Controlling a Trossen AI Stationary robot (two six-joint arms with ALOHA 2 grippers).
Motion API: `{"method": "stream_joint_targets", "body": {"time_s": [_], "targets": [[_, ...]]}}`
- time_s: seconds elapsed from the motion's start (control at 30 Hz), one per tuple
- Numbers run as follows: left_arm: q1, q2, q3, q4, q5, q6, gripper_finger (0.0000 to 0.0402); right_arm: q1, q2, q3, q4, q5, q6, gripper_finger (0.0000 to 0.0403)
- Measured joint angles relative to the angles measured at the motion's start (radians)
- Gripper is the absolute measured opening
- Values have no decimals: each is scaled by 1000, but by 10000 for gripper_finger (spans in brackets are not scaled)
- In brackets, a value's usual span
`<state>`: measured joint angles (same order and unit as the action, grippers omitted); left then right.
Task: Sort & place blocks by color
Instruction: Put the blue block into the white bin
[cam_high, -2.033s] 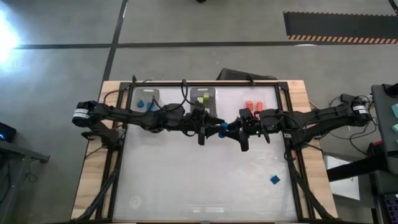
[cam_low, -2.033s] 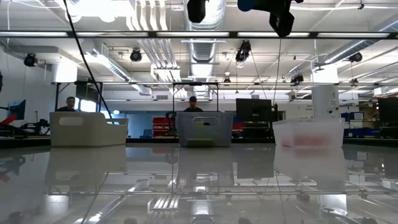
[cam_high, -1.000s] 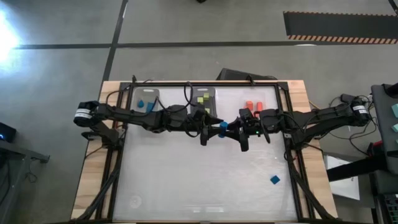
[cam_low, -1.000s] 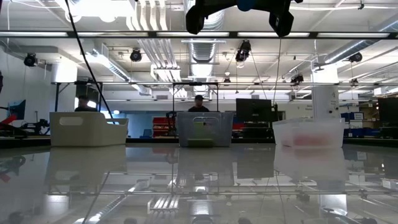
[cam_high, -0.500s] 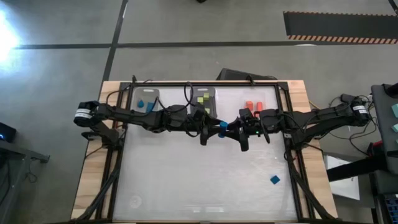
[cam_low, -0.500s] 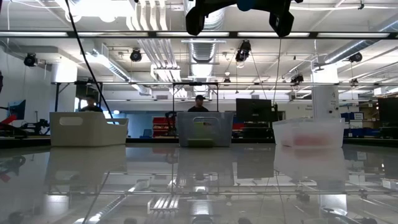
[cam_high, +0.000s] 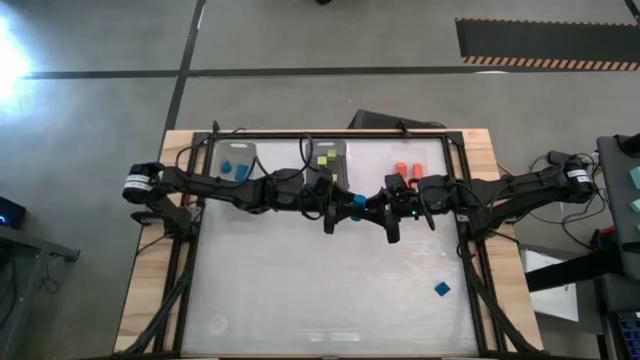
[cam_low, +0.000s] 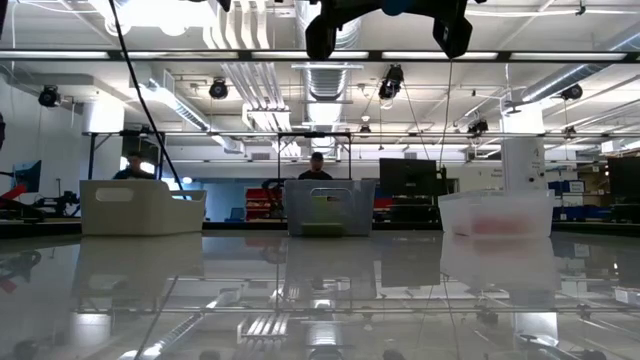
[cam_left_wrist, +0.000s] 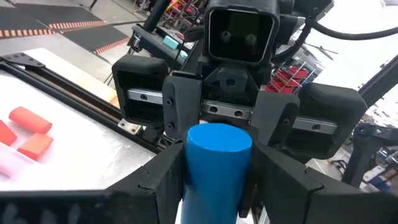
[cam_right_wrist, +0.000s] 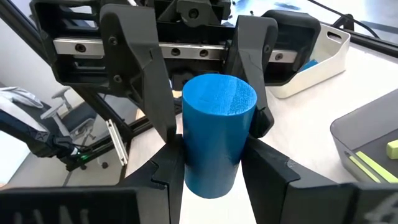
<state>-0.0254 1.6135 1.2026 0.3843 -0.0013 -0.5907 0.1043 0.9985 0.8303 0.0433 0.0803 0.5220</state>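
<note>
A blue round block (cam_high: 353, 203) hangs upright in mid-air over the table's far middle, between my two grippers, which face each other. My left gripper (cam_high: 341, 206) comes from the table's left and my right gripper (cam_high: 367, 206) from the right, and only the right is shut on the block; the left is still closing. The left wrist view shows the block's round side and top end, and so does the right wrist view (cam_right_wrist: 217, 137). Another blue block (cam_high: 441, 289) lies flat on the table at the near right. In the low view only the grippers' undersides (cam_low: 385, 15) show, at the top edge. My left gripper is closing its two fingers on the block's round side (cam_left_wrist: 193, 177), from the left. The fingers lie level, across the block, and it is clear of the table. My right gripper pinches the round side (cam_right_wrist: 189, 162) from the right between its fingers (cam_right_wrist: 273, 177). It comes level from the table's right, with the fingers across the block.
Three bins stand along the far edge. The left bin (cam_high: 238, 160) holds blue blocks, the middle bin (cam_high: 327, 158) green ones and the clear right bin (cam_high: 412, 166) orange-red ones. A black frame (cam_high: 200, 250) rims the white table. People stand in the room beyond.
My left gripper is closing its fingers on the side of the blue block that my right gripper holds. My right arm has stayed in place, my left gripper has come down a little, and the block has not moved.
</note>
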Motion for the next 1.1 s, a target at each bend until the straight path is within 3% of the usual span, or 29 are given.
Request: {"method": "stream_joint_targets", "body": {"time_s": [0.27,0.47,0.8,0.93,1.1], "targets": [[0,1,0,0,4,14,121,0,0,0,-1,-3,2,117],[0,1,0,0,11,24,120,0,0,0,-2,-2,-7,121],[15,-8,0,-13,35,26,120,-1,-1,0,-13,6,-9,253],[61,-47,0,-106,33,29,120,-7,-9,0,-14,5,20,268],[127,-113,-2,-338,60,48,120,-26,-14,0,-15,2,73,259]]}}
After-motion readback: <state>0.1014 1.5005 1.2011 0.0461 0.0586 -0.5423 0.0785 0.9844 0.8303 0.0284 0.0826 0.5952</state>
